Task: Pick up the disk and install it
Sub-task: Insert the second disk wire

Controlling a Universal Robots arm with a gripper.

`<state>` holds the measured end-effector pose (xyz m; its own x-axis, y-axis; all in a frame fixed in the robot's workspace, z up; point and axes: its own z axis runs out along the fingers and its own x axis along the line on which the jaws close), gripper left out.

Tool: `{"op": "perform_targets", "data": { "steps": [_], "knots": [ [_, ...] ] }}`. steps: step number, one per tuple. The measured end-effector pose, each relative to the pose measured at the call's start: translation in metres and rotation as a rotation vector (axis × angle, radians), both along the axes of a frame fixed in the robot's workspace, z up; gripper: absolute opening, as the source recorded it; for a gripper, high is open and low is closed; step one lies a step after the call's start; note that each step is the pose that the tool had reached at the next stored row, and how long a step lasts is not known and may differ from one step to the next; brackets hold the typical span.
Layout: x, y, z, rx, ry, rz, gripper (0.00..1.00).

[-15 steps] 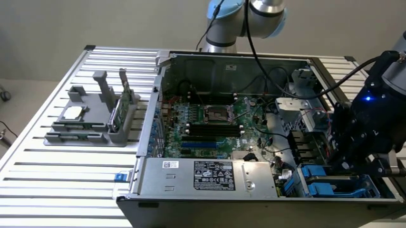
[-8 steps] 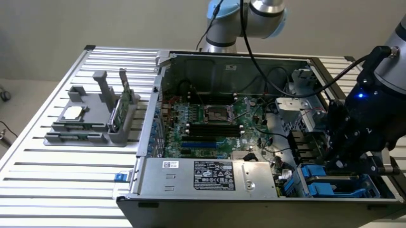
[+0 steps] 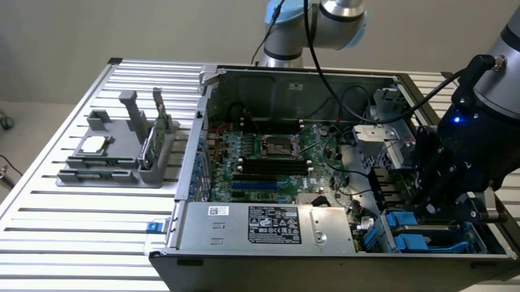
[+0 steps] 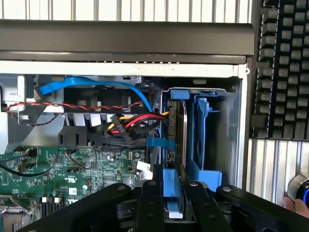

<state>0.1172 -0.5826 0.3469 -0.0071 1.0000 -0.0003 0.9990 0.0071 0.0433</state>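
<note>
You see the black gripper (image 4: 173, 200) low inside the open grey metal computer case (image 3: 268, 234), at the corner on the exterior view's right, near the front edge. In the wrist view its two fingers (image 4: 150, 203) are closed on the disk (image 4: 177, 140), a flat silver-grey drive framed by a blue plastic carrier, which stands on its edge between them. The disk sits partly inside the drive bay (image 4: 231, 125), just beside another blue carrier (image 4: 203, 140) that is already in the bay. Red, yellow and black power wires (image 4: 133, 124) and a flat blue data cable (image 4: 96, 84) run close to the disk on the side of the green motherboard (image 3: 272, 158). In the exterior view the blue carriers (image 3: 414, 234) show under the gripper. The case stands on the slatted white metal bench (image 3: 65, 213). On the exterior view's left you find a grey plastic holder (image 3: 122, 152) with small parts, well apart from the gripper.
</note>
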Motion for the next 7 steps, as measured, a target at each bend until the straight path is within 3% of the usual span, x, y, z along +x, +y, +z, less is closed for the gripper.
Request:
{"op": "perform_targets", "data": {
  "steps": [7],
  "knots": [
    [0.0,0.0,0.0001,0.0,0.0,0.0,0.25]
  ]
}}
